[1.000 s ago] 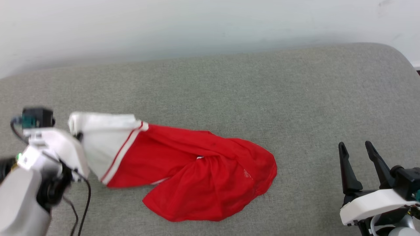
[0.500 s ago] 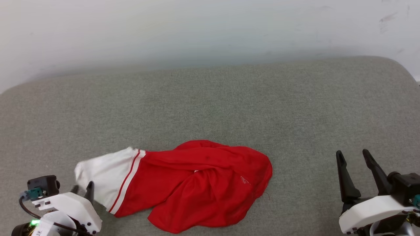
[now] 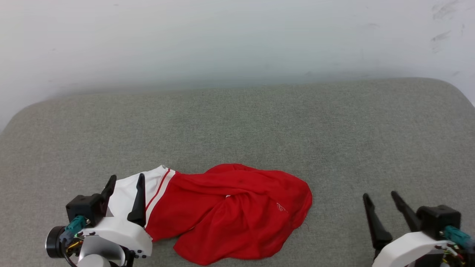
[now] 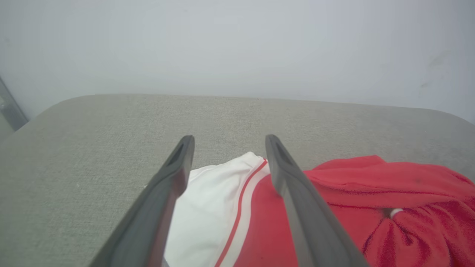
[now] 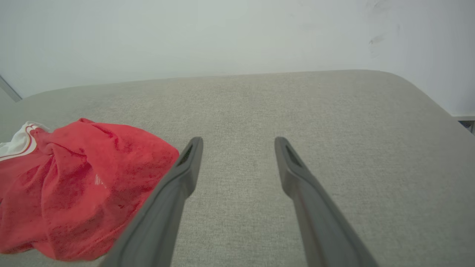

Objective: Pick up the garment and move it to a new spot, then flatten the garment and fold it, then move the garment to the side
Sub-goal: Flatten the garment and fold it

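Because the crumpled red jersey T-shirt with white sleeves (image 3: 237, 211) looks limp and light on the grey fabric cushion (image 3: 259, 122), I'd pinch its striped sleeve seam, my left gripper (image 3: 126, 180) gaping over that sleeve, my right gripper (image 3: 380, 196) gaping empty off its red end.

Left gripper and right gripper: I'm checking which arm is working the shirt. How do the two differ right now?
The left gripper has its fingers over the white sleeve of the garment; the right gripper is over the bare grey cushion, clear of the garment. In the head view the left gripper's fingers lean slightly right, while the right gripper's lean left. Both are open and hold nothing.
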Robot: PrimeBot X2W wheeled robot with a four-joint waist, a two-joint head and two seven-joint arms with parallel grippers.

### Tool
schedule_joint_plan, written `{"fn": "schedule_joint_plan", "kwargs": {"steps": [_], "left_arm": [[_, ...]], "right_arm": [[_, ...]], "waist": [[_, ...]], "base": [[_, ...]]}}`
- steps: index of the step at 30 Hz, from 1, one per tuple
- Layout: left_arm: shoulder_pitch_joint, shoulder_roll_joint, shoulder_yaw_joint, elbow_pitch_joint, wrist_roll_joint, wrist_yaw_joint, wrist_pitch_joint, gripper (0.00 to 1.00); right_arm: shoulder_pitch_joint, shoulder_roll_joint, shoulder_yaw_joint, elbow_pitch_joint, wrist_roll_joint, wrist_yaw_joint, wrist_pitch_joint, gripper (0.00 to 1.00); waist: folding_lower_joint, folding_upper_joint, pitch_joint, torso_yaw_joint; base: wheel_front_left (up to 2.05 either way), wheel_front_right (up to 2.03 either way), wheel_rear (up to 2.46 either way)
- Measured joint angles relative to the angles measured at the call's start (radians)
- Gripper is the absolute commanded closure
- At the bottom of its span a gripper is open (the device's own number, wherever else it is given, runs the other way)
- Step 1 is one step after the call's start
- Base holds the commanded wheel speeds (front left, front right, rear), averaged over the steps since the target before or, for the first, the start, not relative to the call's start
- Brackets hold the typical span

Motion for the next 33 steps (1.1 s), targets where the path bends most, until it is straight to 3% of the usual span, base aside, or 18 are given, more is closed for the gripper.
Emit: {"fn": "schedule_joint_plan", "kwargs": {"steps": [7,13,18,19,23,24,28,29,30,33], "left_arm": [[0.019,-0.027,-0.030,-0.105,0.056,0.020,-0.022,0.00],[0.025,-0.040,-0.056,-0.163,0.082,0.035,-0.025,0.00],[0.022,-0.042,-0.076,-0.203,0.095,0.039,-0.020,0.00],[0.011,-0.042,-0.086,-0.221,0.106,0.039,-0.015,0.00],[-0.014,-0.049,-0.095,-0.236,0.110,0.035,-0.014,0.00],[-0.028,-0.056,-0.102,-0.241,0.113,0.033,-0.014,0.00],[-0.048,-0.064,-0.109,-0.237,0.117,0.024,-0.014,0.00],[-0.050,-0.065,-0.110,-0.235,0.117,0.021,-0.015,0.00],[-0.051,-0.066,-0.110,-0.232,0.117,0.021,-0.015,0.00],[-0.052,-0.069,-0.110,-0.226,0.117,0.021,-0.016,0.00]], "right_arm": [[0.023,-0.005,0.105,0.044,0.032,0.000,0.215,0.00],[0.012,-0.080,0.277,0.076,0.113,0.000,0.397,0.00],[-0.074,-0.119,0.386,0.116,0.142,0.000,0.428,0.00],[-0.131,-0.129,0.440,0.166,0.155,0.000,0.434,0.00],[-0.205,-0.135,0.496,0.255,0.180,0.000,0.434,0.00],[-0.253,-0.137,0.536,0.330,0.200,0.000,0.442,0.00],[-0.300,-0.143,0.576,0.414,0.237,0.000,0.459,0.00],[-0.311,-0.145,0.585,0.427,0.243,0.000,0.472,0.58],[-0.318,-0.145,0.589,0.435,0.258,0.000,0.477,1.00],[-0.332,-0.164,0.597,0.439,0.287,0.000,0.469,1.00]], "waist": [[0.0001,0.0000,0.003,0.028],[0.0000,0.0000,0.010,0.074],[0.0001,0.0000,0.025,0.111],[0.0001,0.0000,0.042,0.126],[0.0001,0.0000,0.072,0.140],[0.0001,0.0000,0.095,0.147],[0.0001,0.0000,0.115,0.158],[0.0001,0.0000,0.116,0.161],[0.0001,0.0000,0.117,0.162],[0.0001,0.0000,0.113,0.162]], "base": [[0.00,0.00,0.00],[0.00,0.00,0.00],[0.00,0.00,0.00],[0.00,0.00,0.00],[0.00,0.00,0.00],[0.00,0.00,0.00],[0.00,0.00,0.00],[0.00,0.00,0.00],[0.00,0.00,0.00],[0.00,0.00,0.00]]}}
